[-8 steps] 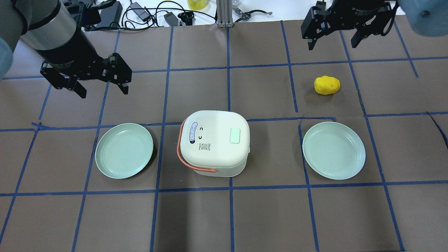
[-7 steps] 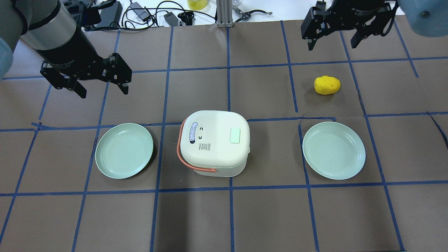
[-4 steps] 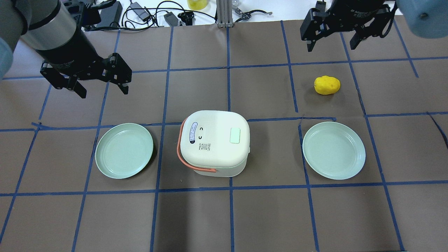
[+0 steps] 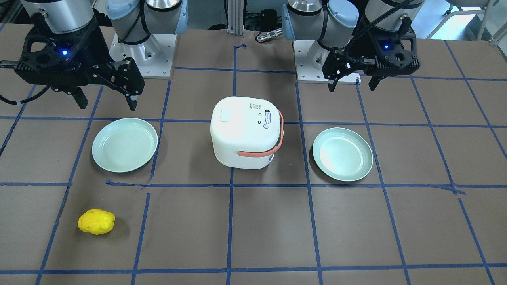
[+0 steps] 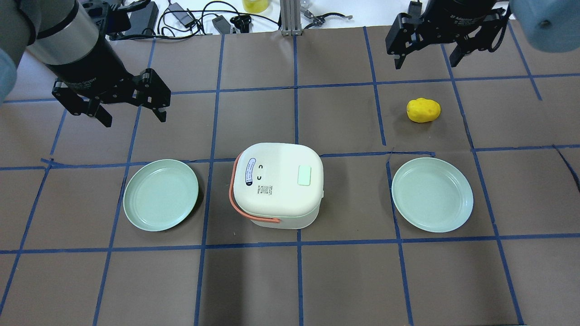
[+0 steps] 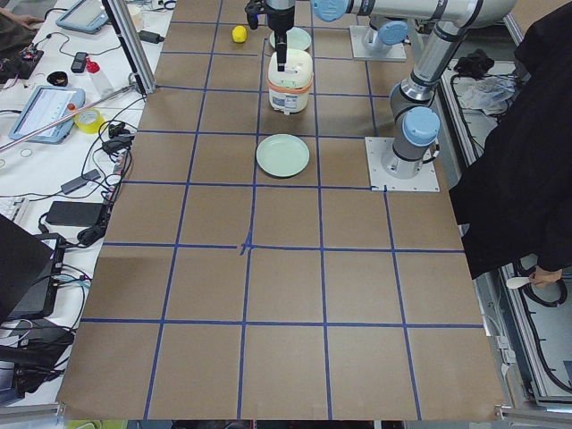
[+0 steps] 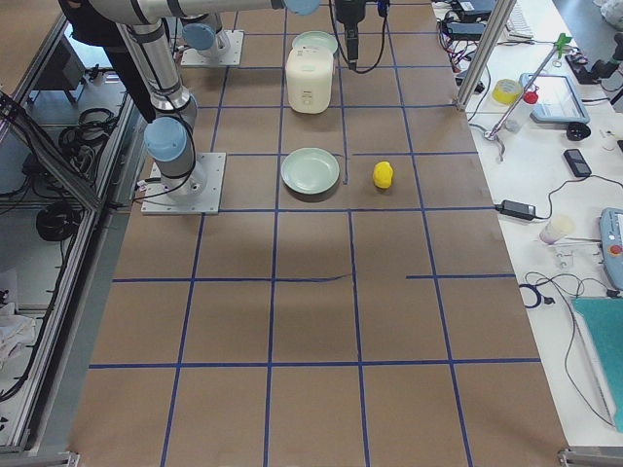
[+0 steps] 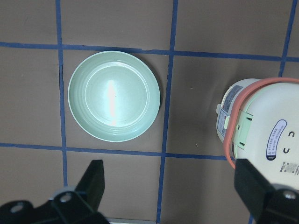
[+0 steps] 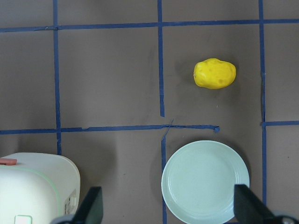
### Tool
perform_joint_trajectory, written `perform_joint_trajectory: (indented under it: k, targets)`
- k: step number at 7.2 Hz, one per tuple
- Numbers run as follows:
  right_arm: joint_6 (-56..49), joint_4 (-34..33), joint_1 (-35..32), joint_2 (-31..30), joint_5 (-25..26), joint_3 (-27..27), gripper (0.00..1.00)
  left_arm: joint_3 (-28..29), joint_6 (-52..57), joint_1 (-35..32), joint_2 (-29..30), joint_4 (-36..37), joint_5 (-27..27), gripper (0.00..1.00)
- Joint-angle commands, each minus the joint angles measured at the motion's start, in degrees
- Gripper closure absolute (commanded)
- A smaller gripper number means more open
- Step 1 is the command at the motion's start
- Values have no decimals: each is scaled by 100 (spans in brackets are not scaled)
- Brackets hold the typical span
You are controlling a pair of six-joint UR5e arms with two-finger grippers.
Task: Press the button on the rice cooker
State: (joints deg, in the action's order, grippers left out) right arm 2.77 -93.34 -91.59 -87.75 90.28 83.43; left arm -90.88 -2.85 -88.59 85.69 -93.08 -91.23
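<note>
The cream rice cooker with a salmon handle stands mid-table, lid shut. Its pale green button sits on the lid's right side, and shows in the front view. My left gripper is open and empty, hovering behind and left of the cooker. My right gripper is open and empty, high at the far right, well away from the cooker. The left wrist view shows the cooker at its right edge. The right wrist view shows the cooker at its lower left corner.
Two pale green plates lie beside the cooker, one to its left and one to its right. A yellow potato lies behind the right plate. Cables and small items lie along the table's far edge.
My right gripper has shifted slightly to the left at the far edge, still open. The left gripper, cooker, plates and potato have not moved.
</note>
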Motion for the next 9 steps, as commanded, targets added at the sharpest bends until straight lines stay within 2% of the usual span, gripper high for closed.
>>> perform_joint_trajectory:
  k: [1, 2, 3, 4, 7, 9]
  targets:
    - [231, 9, -52, 12, -19, 15, 1, 0, -5, 0, 0, 0, 0, 0]
    - [424, 9, -148, 56, -36, 15, 9, 0, -5, 0, 0, 0, 0, 0]
    - [565, 0, -384, 91, -28, 33, 30, 0, 4, 0, 0, 0, 0, 0]
    - [958, -52, -700, 170, -36, 155, 66, 0, 4, 0, 0, 0, 0, 0]
    - [1463, -386, -1483, 434, -45, 698, 93, 0, -5, 0, 0, 0, 0, 0]
    - [1777, -1042, -1923, 460, -37, 1173, 94, 0, 4, 0, 0, 0, 0, 0]
